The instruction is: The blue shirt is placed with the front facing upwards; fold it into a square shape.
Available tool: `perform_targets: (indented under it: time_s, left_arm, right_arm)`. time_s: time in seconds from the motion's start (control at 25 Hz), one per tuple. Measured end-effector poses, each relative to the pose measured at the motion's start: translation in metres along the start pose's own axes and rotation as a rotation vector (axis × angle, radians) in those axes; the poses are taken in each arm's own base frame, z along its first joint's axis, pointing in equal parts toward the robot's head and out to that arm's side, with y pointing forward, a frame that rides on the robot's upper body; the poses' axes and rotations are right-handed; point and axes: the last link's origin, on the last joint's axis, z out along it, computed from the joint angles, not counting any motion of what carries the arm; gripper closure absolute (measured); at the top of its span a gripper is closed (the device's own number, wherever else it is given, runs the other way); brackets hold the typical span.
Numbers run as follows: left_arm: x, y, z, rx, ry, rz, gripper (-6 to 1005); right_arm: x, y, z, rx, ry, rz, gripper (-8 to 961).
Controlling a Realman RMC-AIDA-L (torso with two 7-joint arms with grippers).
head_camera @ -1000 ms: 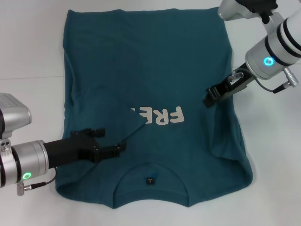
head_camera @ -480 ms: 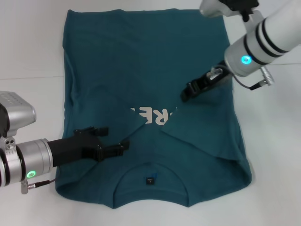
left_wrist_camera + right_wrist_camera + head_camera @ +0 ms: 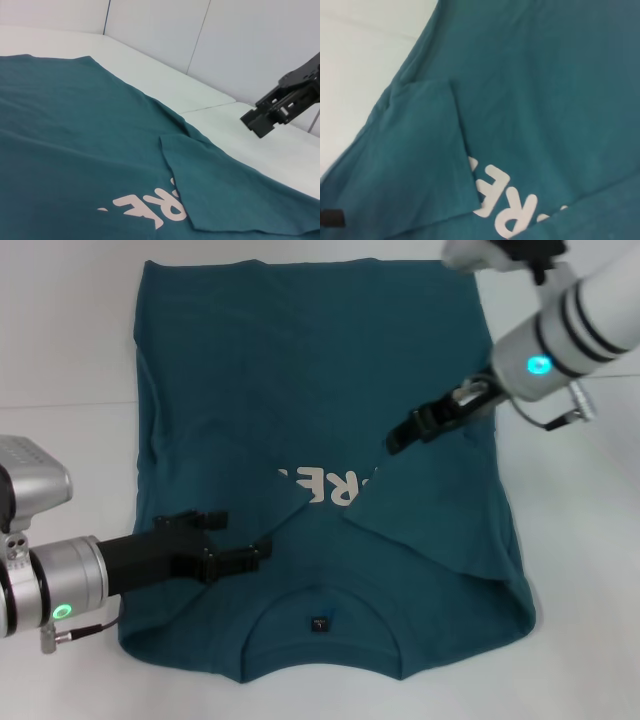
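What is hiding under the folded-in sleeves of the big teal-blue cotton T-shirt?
The two folded sleeve flaps of the teal-blue cotton T-shirt lie over its cream chest print. Only a few middle letters show; the covered ends of the word cannot be read.

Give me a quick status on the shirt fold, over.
Left gripper open, low over left sleeve flap. Right gripper above right flap, opening. Blue shirt flat, both sleeves folded inward, partly covering print. Nothing in the way.

Blue shirt (image 3: 300,370): matt soft cloth, cream print; table (image 3: 60,350): smooth white.
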Motion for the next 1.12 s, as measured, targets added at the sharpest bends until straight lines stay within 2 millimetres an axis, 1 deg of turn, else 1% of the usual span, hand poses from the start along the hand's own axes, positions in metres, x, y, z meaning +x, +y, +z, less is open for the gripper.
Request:
perform_targets:
  time_s: [0.08, 0.2, 0.28, 0.36, 0.44, 0.52, 0.6, 0.68, 0.76, 0.84, 0.96, 1.12]
  left_arm:
    - [0.002, -0.001, -0.005, -0.001, 0.008, -0.021, 123]
    - [0.008, -0.006, -0.020, 0.008, 0.025, -0.100, 123]
    - [0.011, -0.010, -0.032, 0.023, 0.029, -0.166, 123]
    - [0.014, -0.018, -0.048, 0.044, 0.021, -0.279, 122]
    - [0.011, -0.022, -0.060, 0.052, -0.006, -0.361, 121]
    - [0.005, -0.022, -0.070, 0.043, -0.033, -0.422, 120]
    - [-0.002, -0.020, -0.080, 0.041, -0.051, -0.461, 119]
    - [-0.006, -0.019, -0.088, 0.062, -0.071, -0.481, 118]
    - [-0.010, -0.019, -0.097, 0.121, -0.109, -0.483, 117]
    - [-0.011, -0.020, -0.101, 0.178, -0.130, -0.471, 116]
    - [-0.010, -0.020, -0.104, 0.256, -0.147, -0.420, 118]
    - [-0.013, -0.022, -0.103, 0.313, -0.215, -0.373, 125]
  right_arm:
    - [0.008, -0.009, -0.010, -0.029, -0.029, 0.049, 375]
    - [0.027, -0.026, -0.032, -0.103, -0.072, 0.157, 363]
    - [0.043, -0.039, -0.047, -0.178, -0.085, 0.242, 355]
    - [0.063, -0.053, -0.059, -0.240, -0.104, 0.320, 347]
    - [0.085, -0.065, -0.069, -0.285, -0.122, 0.384, 339]
    - [0.108, -0.073, -0.076, -0.307, -0.127, 0.429, 331]
    - [0.132, -0.080, -0.081, -0.314, -0.128, 0.463, 323]
    - [0.145, -0.083, -0.085, -0.301, -0.135, 0.472, 253]
    - [0.158, -0.086, -0.088, -0.288, -0.139, 0.476, 182]
    - [0.169, -0.088, -0.090, -0.282, -0.151, 0.480, 112]
    - [0.182, -0.090, -0.089, -0.284, -0.176, 0.490, 39]
    - [0.195, -0.092, -0.084, -0.278, -0.189, 0.501, 39]
